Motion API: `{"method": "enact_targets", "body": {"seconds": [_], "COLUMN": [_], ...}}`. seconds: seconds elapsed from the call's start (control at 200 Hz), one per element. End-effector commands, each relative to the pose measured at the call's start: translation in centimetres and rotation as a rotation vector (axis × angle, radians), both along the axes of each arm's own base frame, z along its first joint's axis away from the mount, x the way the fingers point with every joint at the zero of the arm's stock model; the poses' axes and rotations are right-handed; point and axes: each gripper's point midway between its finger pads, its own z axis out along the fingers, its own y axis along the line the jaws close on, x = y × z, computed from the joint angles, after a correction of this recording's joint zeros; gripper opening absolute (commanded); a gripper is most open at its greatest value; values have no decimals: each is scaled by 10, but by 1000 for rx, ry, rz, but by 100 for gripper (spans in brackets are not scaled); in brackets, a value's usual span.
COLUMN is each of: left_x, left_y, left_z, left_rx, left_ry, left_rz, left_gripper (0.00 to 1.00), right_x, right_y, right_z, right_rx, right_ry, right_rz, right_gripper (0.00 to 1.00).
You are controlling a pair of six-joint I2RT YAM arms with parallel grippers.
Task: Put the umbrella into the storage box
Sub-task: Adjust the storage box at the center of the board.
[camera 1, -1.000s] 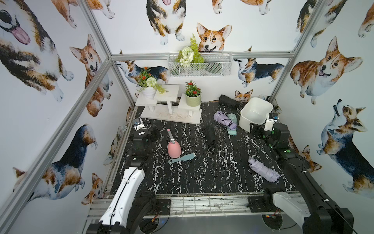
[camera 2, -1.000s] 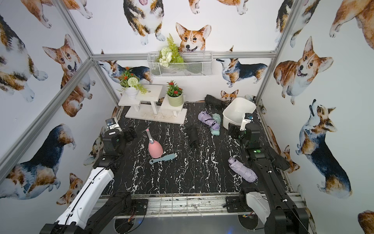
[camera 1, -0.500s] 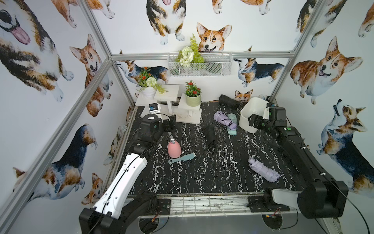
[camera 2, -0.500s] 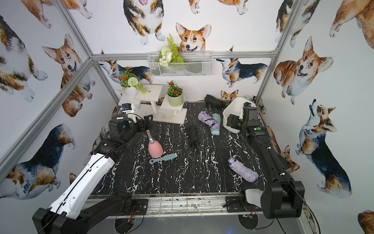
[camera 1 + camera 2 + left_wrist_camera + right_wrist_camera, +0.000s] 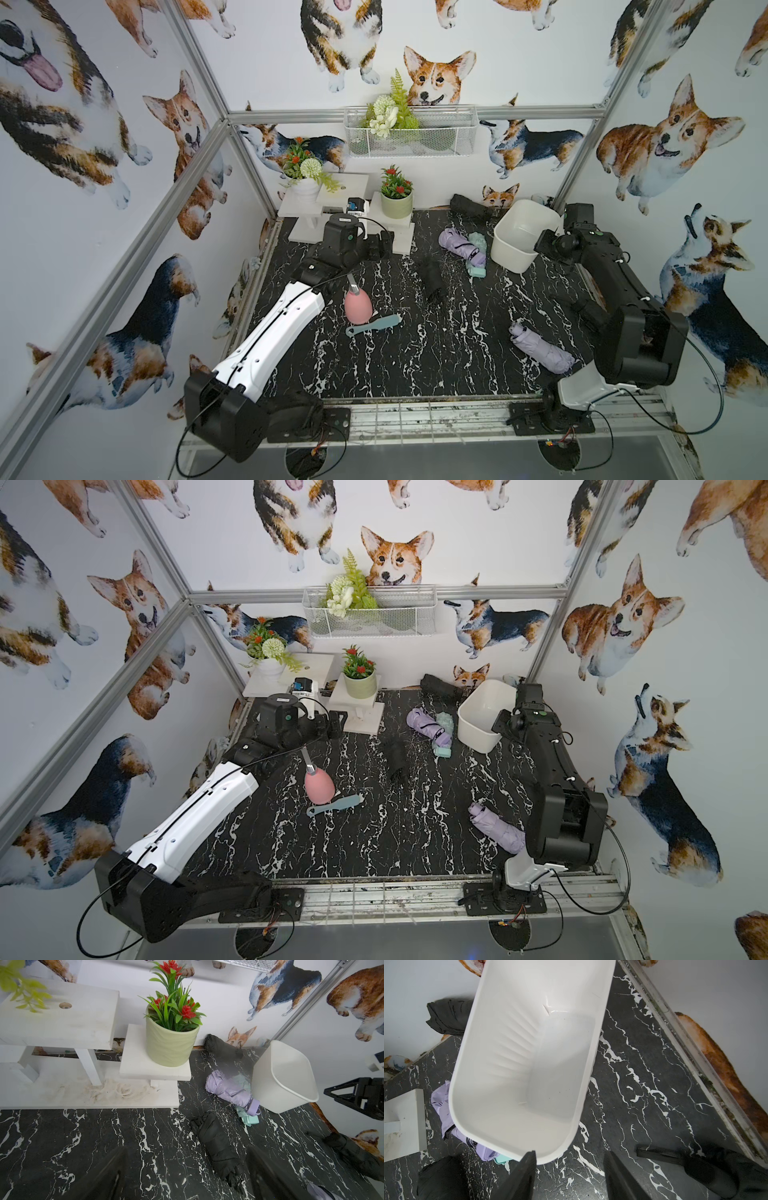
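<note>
Both arms are now stretched from the near edge toward the far half of the table. The right gripper (image 5: pixel 571 1153) is brought to the storage box (image 5: pixel 510 254), right of centre in both top views; its jaws are half narrowed just off the box's right side, and no firm hold is shown. The left gripper (image 5: pixel 187 1151) is held wide and empty above a black umbrella (image 5: pixel 432 280) at mid-frame. Nothing is seen inside the box. A purple umbrella (image 5: pixel 459 245) is piled on a mint one (image 5: pixel 477 242) just beside the box's left wall, crowding it.
</note>
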Motion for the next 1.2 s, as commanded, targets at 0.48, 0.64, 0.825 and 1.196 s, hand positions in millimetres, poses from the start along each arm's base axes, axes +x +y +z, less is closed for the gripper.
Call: {"method": "enact_targets", "body": {"seconds": [0.48,0.64,0.825,1.196], "left_x": [2,1,-1,-6], "left_y": [-17,-20,-23,-27], "left_z": [-11,-15,-16,-18], "left_rx": [11,8,5,-3], "left_ry": [50,70,73,85], "left_rz": [-52,-66,-75,-89], "left_gripper": [94,94,94,94], "right_x": [20,16,5,-32], "right_y": [-6,-5,-1,0], "right_z": [-42,-38,-36,-44], "right_rx": [24,18,18,-8], "right_ry": [173,168,169,199], "right_rz": [25,36,63,77], "right_gripper": [25,19,12,11]}}
